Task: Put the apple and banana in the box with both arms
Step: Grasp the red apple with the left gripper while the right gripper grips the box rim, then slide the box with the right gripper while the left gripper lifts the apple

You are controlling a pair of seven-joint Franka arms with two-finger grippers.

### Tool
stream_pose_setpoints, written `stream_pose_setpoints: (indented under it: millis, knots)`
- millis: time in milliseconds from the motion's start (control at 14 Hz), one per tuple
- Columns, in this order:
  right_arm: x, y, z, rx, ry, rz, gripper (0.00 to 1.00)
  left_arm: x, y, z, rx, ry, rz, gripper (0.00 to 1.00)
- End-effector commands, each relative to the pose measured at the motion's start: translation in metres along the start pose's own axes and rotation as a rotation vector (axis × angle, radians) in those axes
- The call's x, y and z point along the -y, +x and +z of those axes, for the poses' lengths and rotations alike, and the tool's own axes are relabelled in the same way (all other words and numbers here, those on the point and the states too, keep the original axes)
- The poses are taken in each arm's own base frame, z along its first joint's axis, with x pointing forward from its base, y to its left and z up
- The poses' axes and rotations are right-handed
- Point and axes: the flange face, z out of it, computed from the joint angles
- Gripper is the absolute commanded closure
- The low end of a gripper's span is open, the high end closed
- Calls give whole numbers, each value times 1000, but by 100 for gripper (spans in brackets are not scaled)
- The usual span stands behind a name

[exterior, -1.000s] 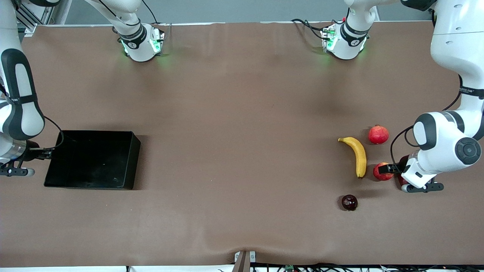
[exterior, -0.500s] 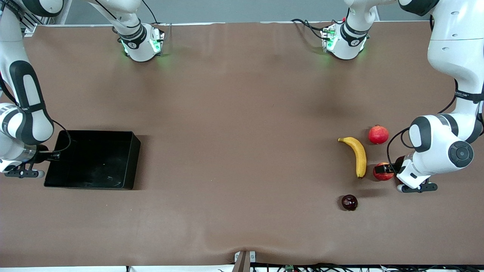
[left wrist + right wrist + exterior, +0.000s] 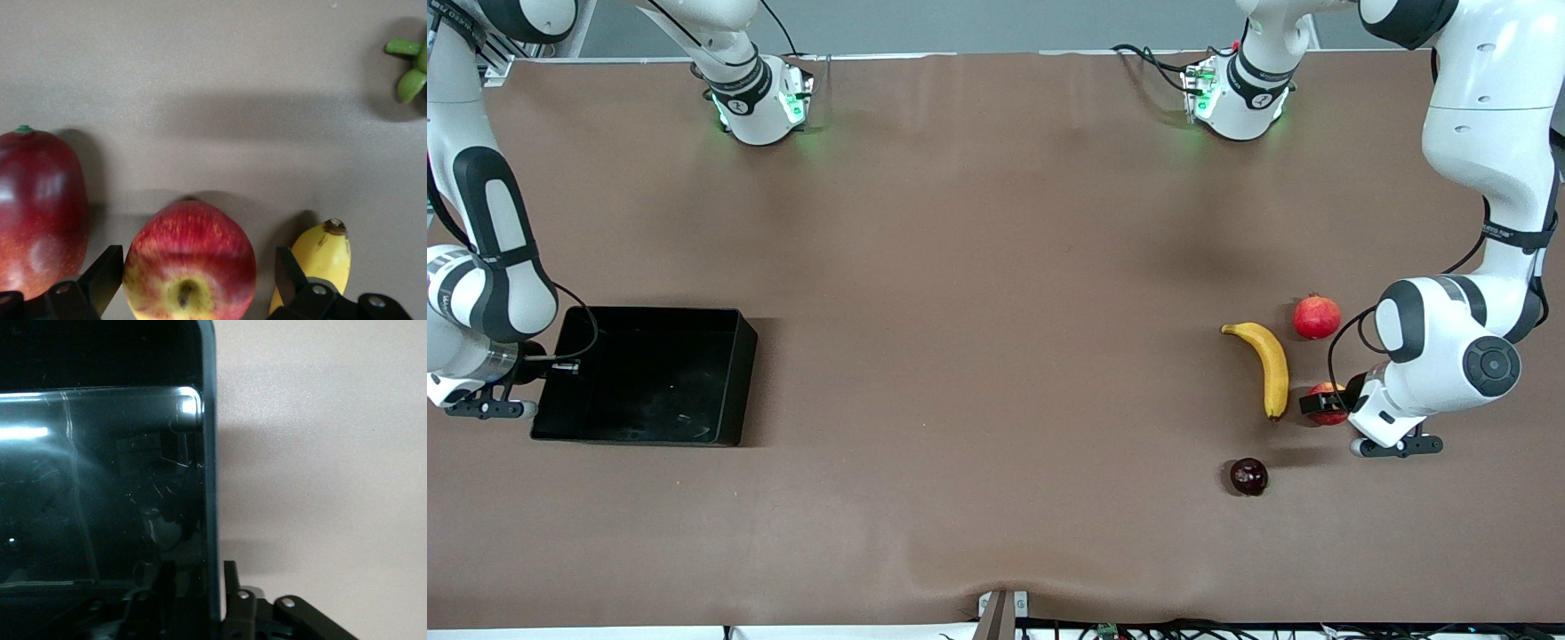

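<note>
The apple [image 3: 1328,391] lies on the table beside the blossom end of the banana [image 3: 1270,364], toward the left arm's end. My left gripper [image 3: 1320,404] is open and low around the apple [image 3: 190,267], one finger on each side with small gaps. The banana's tip [image 3: 320,257] shows just past one finger. The black box [image 3: 729,373] sits toward the right arm's end. My right gripper [image 3: 562,365] is open and straddles the box's end wall [image 3: 210,487], one finger inside and one outside.
A red pomegranate [image 3: 1317,317] lies farther from the front camera than the apple. A dark purple fruit [image 3: 1248,476] lies nearer, with its green calyx [image 3: 410,67] in the left wrist view. An elongated dark red fruit [image 3: 40,213] lies right beside the apple.
My left gripper has moved down, so its fingers now flank the apple. My right gripper has moved toward the box, over its end wall. The fruits and box have not moved.
</note>
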Motion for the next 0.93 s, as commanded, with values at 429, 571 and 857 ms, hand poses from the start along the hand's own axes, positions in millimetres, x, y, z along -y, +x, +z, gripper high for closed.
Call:
stream_pose_setpoints:
  millis: [429, 571, 857]
  knots:
    - [7, 7, -55, -40, 0, -23, 100, 2, 2, 13, 6, 15, 14, 15]
    - [11, 8, -79, -51, 13, -29, 100, 3, 2, 14, 9, 15, 12, 39]
    - [26, 7, -119, -89, 37, -26, 100, 3, 4, 1, -2, 16, 17, 100]
